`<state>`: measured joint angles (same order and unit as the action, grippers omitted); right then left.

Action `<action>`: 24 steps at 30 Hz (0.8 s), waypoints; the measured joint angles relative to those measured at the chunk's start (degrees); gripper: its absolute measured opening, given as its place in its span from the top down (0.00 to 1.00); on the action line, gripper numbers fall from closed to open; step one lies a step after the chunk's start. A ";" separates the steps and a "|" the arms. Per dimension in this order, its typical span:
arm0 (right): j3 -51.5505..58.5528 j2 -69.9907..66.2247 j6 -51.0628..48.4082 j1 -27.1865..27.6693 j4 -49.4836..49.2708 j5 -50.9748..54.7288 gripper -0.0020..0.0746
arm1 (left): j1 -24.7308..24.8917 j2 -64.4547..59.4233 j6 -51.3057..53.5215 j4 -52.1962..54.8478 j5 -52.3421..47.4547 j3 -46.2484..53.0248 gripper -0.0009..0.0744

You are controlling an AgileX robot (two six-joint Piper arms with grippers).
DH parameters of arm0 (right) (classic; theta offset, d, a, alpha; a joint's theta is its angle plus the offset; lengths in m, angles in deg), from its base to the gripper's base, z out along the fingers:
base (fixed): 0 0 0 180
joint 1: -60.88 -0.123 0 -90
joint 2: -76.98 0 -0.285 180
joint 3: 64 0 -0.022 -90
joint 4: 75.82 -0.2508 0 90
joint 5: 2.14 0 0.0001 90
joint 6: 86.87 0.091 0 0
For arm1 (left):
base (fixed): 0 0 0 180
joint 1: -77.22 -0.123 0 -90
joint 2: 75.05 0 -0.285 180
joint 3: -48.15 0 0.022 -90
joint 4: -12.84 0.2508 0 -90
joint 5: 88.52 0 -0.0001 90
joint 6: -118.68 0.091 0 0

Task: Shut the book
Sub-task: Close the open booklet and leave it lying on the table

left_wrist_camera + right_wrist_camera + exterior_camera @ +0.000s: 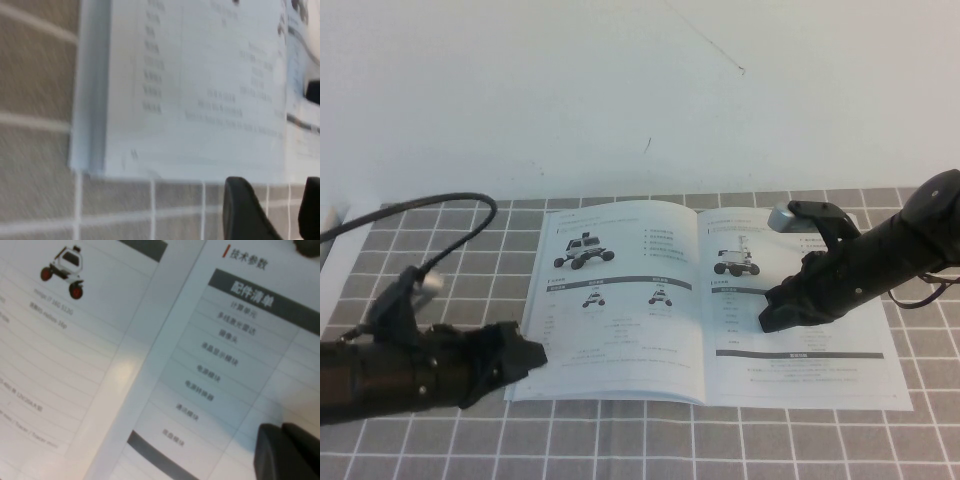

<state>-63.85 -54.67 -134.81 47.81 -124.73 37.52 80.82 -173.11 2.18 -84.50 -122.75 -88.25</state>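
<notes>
An open booklet [620, 310] lies flat on the checked cloth, its pages printed with wheeled vehicles and tables. My left gripper [527, 357] sits low at the booklet's near left corner. In the left wrist view its fingers [244, 210] stand apart over bare cloth just short of the booklet's [200, 90] near edge, so the left gripper [277, 215] is open and empty. My right gripper [767, 318] reaches in from the right and hovers close over the right page. In the right wrist view the right gripper [281, 434] is shut above the printed table on the booklet's [100, 355] right page.
The grey checked cloth [720, 440] covers the table in front and to both sides. Behind it is a plain white surface [620, 90]. A black cable [440, 215] loops above the left arm. A grey camera block [782, 218] rides on the right wrist.
</notes>
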 joint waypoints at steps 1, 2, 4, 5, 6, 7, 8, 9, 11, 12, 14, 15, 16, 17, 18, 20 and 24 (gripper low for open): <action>0.00 0.00 0.00 0.00 0.00 0.00 0.98 | -0.81 0.00 0.26 0.00 0.52 -1.08 0.68; 0.00 0.00 0.00 0.00 0.00 0.00 0.98 | -1.81 -0.14 0.14 0.00 0.64 -2.59 0.70; 0.00 0.00 0.00 0.00 0.00 0.00 0.98 | -3.64 -1.05 -3.61 2.84 0.42 -6.57 0.72; 0.00 0.00 0.00 0.00 0.00 0.00 0.98 | -4.59 -1.96 -6.87 6.64 -0.13 -9.31 0.73; 0.00 0.00 0.00 0.00 0.00 0.00 0.98 | -5.36 -3.15 -10.73 11.44 -1.05 -12.28 0.73; 0.00 0.00 0.00 0.00 0.00 0.00 0.98 | -5.79 -4.30 -13.79 15.53 -2.00 -15.30 0.73; 0.00 0.00 0.00 0.00 0.00 0.00 0.98 | -6.04 -5.94 -17.36 20.51 -3.39 -18.30 0.73; 0.00 0.00 0.00 0.00 0.00 0.00 0.98 | -6.17 -7.69 -20.52 25.07 -4.63 -21.08 0.73; 0.00 0.00 0.00 0.10 -0.10 0.00 0.98 | -6.17 -10.88 -24.57 31.72 -6.38 -25.42 0.72; 0.00 0.00 0.00 0.10 -0.04 0.00 0.98 | -6.17 -12.62 -25.86 33.59 -7.10 -27.45 0.70; 0.00 0.00 0.00 0.10 -0.16 0.00 0.98 | -6.17 -15.97 -27.27 35.58 -8.16 -30.69 0.63; 0.00 0.00 0.00 0.10 -0.16 0.00 0.98 | -6.17 -17.56 -27.63 36.13 -8.73 -32.36 0.58; 0.00 0.00 0.00 0.10 -0.16 0.00 0.98 | -6.17 -18.77 -27.92 36.58 -9.45 -33.92 0.54; 0.00 0.00 0.00 0.10 -0.16 0.00 0.98 | -6.17 -20.24 -28.42 36.98 -10.19 -35.44 0.48; 0.00 0.00 0.00 0.10 -0.26 0.00 0.98 | -6.17 -21.62 -28.81 37.65 -10.95 -36.96 0.43; 0.00 0.00 0.00 0.10 -0.26 0.00 0.98 | -6.17 -24.10 -29.45 38.87 -12.59 -39.66 0.37; 0.00 0.00 -0.11 0.10 -0.26 0.00 0.98 | -6.17 -29.51 -31.47 41.34 -16.25 -45.15 0.33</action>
<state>-63.85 -54.67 -134.93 47.91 -124.99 37.52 74.66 -202.62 -29.30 -43.16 -139.00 -133.40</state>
